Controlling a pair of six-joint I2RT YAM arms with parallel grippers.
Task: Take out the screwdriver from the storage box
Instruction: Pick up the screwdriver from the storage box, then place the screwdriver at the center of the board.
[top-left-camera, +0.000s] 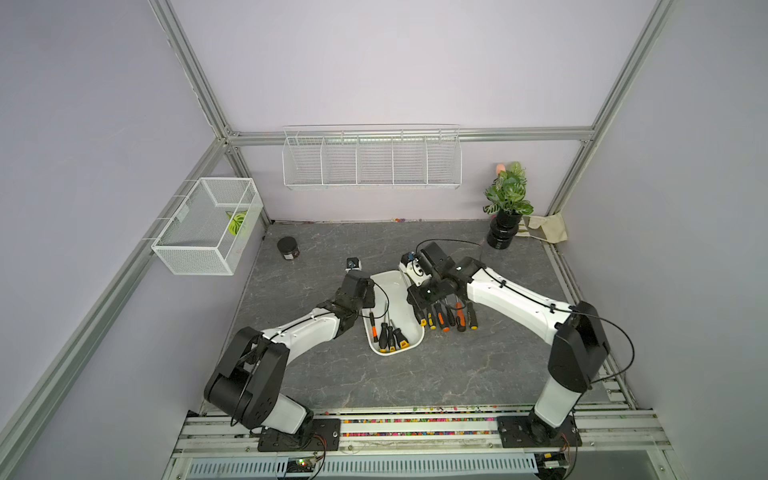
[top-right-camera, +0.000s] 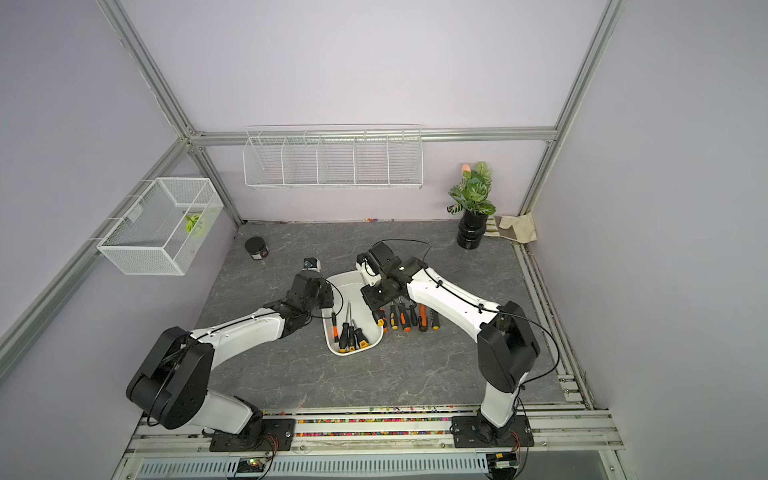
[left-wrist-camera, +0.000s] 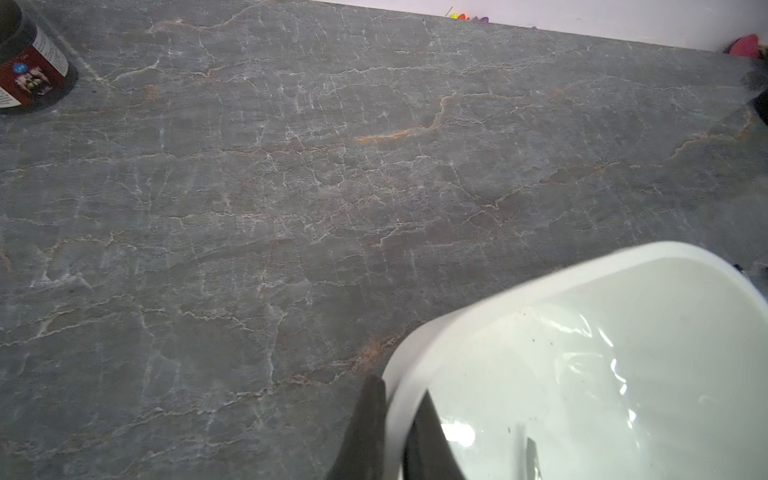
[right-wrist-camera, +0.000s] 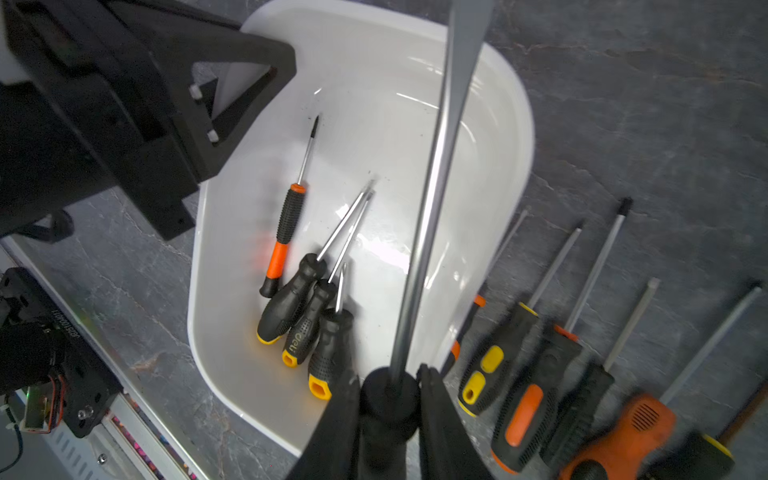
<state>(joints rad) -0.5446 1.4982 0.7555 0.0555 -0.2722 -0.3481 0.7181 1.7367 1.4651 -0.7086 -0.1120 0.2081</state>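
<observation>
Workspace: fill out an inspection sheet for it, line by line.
Surface: grey marbled tabletop, small coloured bits along its back edge.
Job's things: white storage box holds four screwdrivers; a row of screwdrivers lies on the table beside it.
Clutter: black jar, potted plant, cloth bag.
Hands: left hand pinches the box's rim; right hand grips a long screwdriver by its handle.
Cables: black cable loops off the left wrist over the box; another arcs off the right wrist.
Surroundings: wire rack on the back wall, mesh basket on the side wall.
</observation>
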